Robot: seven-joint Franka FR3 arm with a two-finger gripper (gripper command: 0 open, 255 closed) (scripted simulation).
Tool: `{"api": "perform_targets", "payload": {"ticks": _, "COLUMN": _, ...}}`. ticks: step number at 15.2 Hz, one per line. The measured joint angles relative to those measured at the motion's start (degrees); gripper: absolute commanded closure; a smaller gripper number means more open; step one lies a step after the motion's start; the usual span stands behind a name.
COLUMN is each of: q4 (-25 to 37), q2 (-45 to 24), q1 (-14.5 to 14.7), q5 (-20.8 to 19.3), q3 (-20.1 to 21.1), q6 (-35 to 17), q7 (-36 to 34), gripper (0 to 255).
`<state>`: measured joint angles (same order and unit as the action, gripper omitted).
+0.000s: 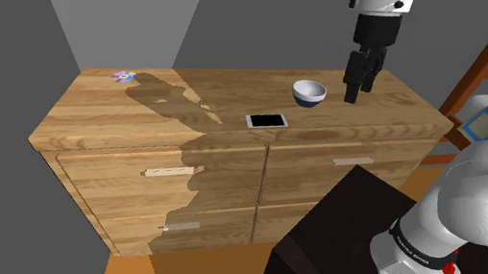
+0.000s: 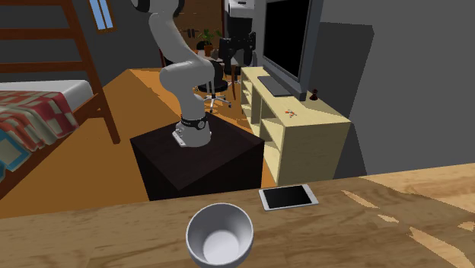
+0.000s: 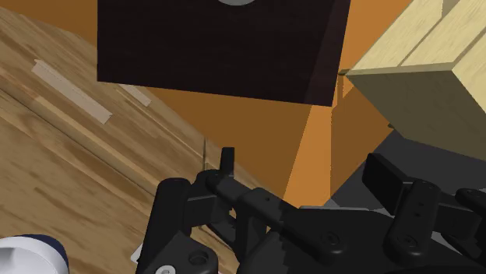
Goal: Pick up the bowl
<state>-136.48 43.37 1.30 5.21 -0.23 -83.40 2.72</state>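
The bowl [image 1: 309, 92], blue outside and white inside, is set upright on the wooden cabinet [image 1: 113, 114], with a phone [image 1: 266, 120] just beside it. The gripper [image 1: 357, 77] is held above the cabinet top, to the shoulder view's right of the bowl and apart from it. Its fingers seem to be parted, with nothing clasped between them. A shift towards the shoulder view's left, then a descent over the rim, is judged to be needed.
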Motion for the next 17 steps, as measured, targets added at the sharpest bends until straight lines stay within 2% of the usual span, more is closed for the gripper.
{"api": "perform_targets", "payload": {"ticks": 3, "q4": 0.1, "q2": -1.8, "q1": -0.4, "q5": -0.7, "q3": -0.6, "q6": -1.5, "q7": 0.8, "gripper": 0}}
{"api": "perform_targets", "payload": {"ticks": 7, "q4": 0.6, "q2": -7.2, "q1": -1.6, "q5": -3.0, "q3": -2.7, "q6": -6.2, "q7": 3.2, "gripper": 0}}
{"api": "perform_targets", "payload": {"ticks": 17, "q4": 7.9, "q2": -26.5, "q1": -4.2, "q5": -6.8, "q3": -8.0, "q6": -17.7, "q7": 9.4, "gripper": 0}}
